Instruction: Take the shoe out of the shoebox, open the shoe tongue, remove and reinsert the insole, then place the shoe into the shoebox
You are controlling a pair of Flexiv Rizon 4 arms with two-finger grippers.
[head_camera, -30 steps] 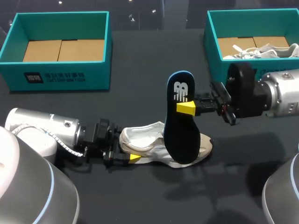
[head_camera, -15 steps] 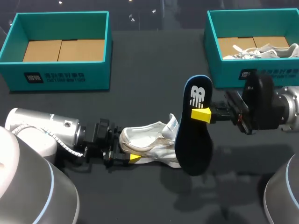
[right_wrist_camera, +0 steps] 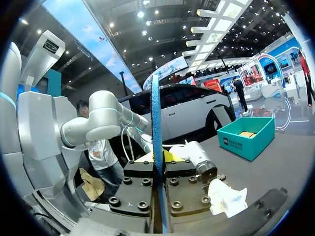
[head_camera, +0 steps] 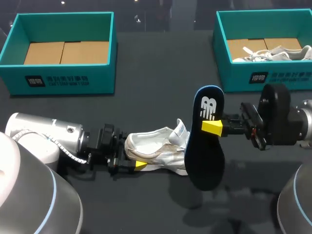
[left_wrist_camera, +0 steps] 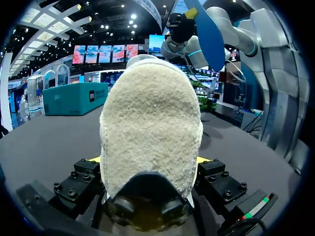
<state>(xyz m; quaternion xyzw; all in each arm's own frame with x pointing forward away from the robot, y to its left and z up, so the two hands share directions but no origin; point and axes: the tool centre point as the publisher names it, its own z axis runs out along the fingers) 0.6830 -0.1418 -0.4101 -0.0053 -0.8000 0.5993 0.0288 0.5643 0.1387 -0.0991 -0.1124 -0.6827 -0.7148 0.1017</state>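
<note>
Two teal shoeboxes stand at the far side of the dark desk (head_camera: 161,73): the left shoebox (head_camera: 63,80) shows only its cardboard floor, while the right shoebox (head_camera: 273,78) holds a pale second shoe (head_camera: 278,52) with loose laces. Nearer, a white and cream shoe (head_camera: 151,151) stands upright on the desk, heel to the left and tongue lifted at the right. The left fingers (head_camera: 139,165) pinch its heel from both sides — the left wrist view shows the fuzzy cream heel filling the gap between the yellow tips. Just right of the shoe, the right fingers (head_camera: 212,127) are pressed against both faces of the dark insole (head_camera: 204,146), gripping it near its logo end. The insole hangs roughly upright, its logo end high and its toe end low, covering the shoe's toe in the head view — edge-on and blue-rimmed in the right wrist view.
</note>
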